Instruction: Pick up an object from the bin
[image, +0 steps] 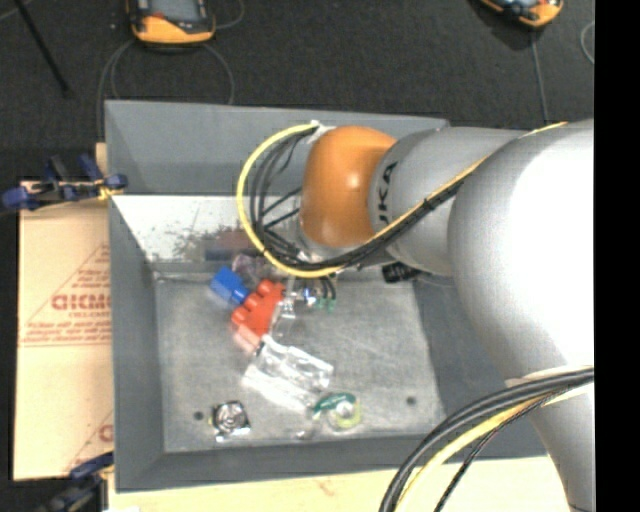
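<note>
Inside the bin (135, 330) lie a red block (255, 308), blue block (228, 288), clear packet (288, 372).

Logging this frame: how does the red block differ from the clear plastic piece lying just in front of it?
The red block is opaque and red-orange; the clear plastic piece is see-through. The red block lies further back, beside a blue block; the clear plastic piece sits nearer the middle and covers more floor. Both lie loose on the floor of the bin, close together.
</note>
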